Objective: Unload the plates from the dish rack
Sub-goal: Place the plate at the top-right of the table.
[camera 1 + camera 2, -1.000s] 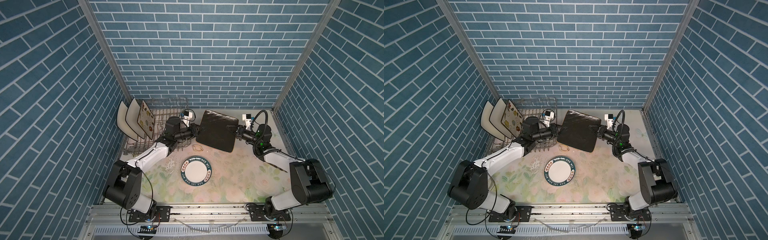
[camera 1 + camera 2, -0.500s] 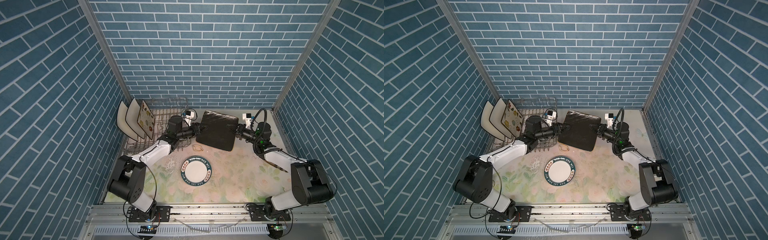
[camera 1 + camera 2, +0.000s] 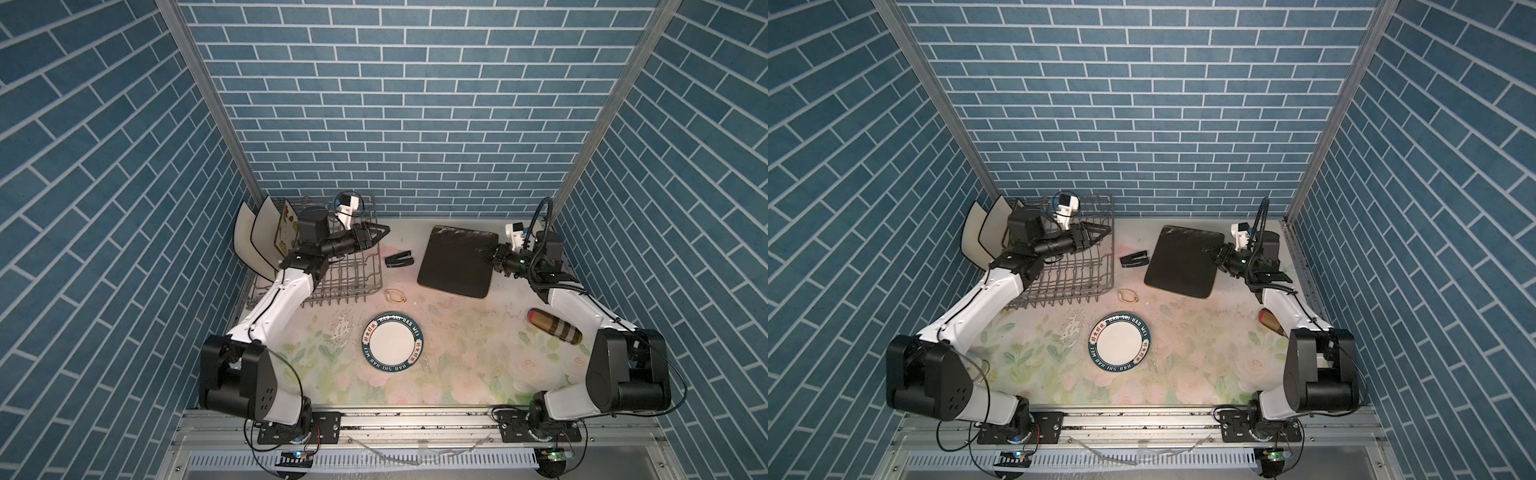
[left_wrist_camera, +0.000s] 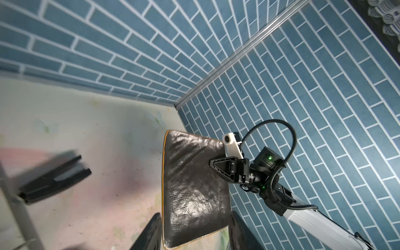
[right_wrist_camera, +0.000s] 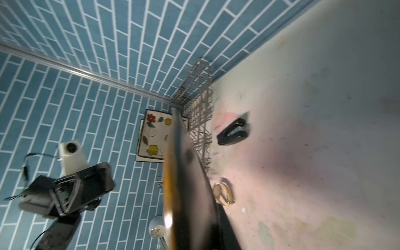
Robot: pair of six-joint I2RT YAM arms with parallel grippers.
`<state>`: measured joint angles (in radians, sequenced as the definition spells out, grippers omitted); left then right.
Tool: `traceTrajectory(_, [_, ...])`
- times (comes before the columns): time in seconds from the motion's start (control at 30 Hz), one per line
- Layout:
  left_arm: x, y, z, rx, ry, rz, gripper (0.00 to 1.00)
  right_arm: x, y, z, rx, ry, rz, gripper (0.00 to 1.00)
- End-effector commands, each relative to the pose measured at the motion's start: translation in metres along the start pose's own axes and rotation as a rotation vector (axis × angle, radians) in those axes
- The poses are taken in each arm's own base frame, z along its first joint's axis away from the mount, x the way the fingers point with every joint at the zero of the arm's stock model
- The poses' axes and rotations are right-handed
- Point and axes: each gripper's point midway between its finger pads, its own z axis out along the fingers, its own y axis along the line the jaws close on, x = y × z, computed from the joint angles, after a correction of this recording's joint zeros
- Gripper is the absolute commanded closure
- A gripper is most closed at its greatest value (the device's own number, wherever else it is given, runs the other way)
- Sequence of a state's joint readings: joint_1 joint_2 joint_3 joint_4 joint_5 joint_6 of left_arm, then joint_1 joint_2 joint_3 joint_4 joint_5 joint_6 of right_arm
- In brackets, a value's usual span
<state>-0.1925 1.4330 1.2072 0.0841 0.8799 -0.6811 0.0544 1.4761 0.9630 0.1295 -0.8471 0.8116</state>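
From where I'm standing, the flowery table [image 3: 457, 374] has the dish rack [image 3: 358, 283] in the back left corner. Two cream plates [image 3: 249, 243] lean out over its left end, and the flowered plate [image 3: 284, 227] stands just beside them. The black square plate [image 3: 453, 262] is out of the rack and tilted. The right gripper [image 3: 484, 253] is clamped on its right edge. The left gripper [image 3: 383, 229] hovers over the rack's right side with its jaws spread and nothing in them, well apart from that plate. The round plate [image 3: 392, 347] lies flat mid-table, and a black stapler [image 3: 400, 259] sits between rack and black plate.
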Motion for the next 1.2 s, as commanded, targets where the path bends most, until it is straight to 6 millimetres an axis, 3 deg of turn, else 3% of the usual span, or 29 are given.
traceTrajectory(0.0, [0.006,-0.002,-0.026,-0.058,0.043,0.100,0.48,-0.011,0.021,-0.010,-0.028,0.064,-0.076,1.00])
traceTrajectory(0.17, [0.006,0.007,-0.052,-0.152,0.016,0.169,0.46,-0.021,0.002,-0.011,-0.013,0.094,-0.039,1.00])
traceTrajectory(0.37, [0.016,0.018,-0.067,-0.254,0.052,0.238,0.45,-0.028,-0.024,-0.006,0.040,0.173,-0.008,1.00])
traceTrajectory(0.67, [0.024,0.039,-0.071,-0.302,0.074,0.224,0.44,-0.034,-0.063,0.009,0.076,0.267,0.030,1.00])
traceTrajectory(0.97, [0.023,0.046,-0.074,-0.325,0.074,0.218,0.45,-0.033,-0.107,0.029,0.122,0.302,0.074,1.00])
traceTrajectory(1.17, [0.022,0.051,-0.075,-0.340,0.081,0.208,0.45,-0.034,-0.124,0.037,0.132,0.310,0.092,1.00])
